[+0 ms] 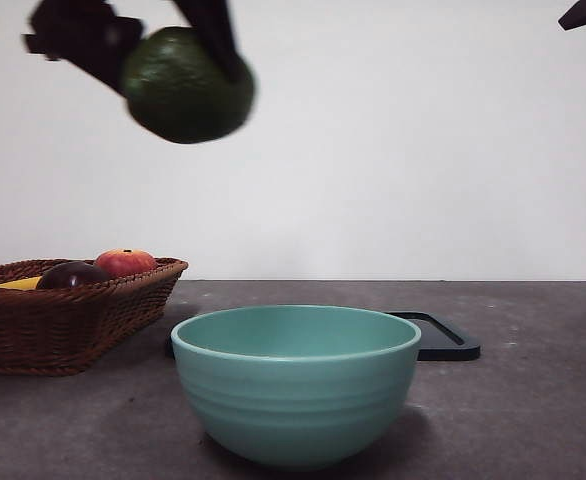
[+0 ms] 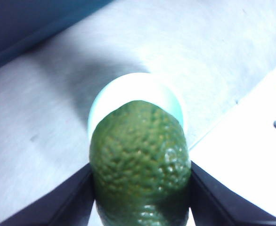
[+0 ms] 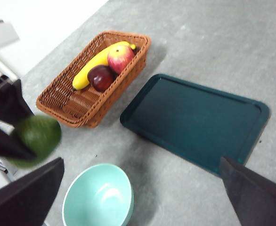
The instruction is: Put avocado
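While left claw (image 2: pixel 140 207) grips avocado (image 1: pixel 186 85) above seemingly empty bowl (image 1: pixel 295 385), basket (image 3: pixel 62 96) holds fruit.

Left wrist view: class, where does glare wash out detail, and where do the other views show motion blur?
Left wrist view: bowl and table blown out white. Front view: avocado and left hand smeared. Right wrist view: avocado blurred; basket and tray fairly sharp.
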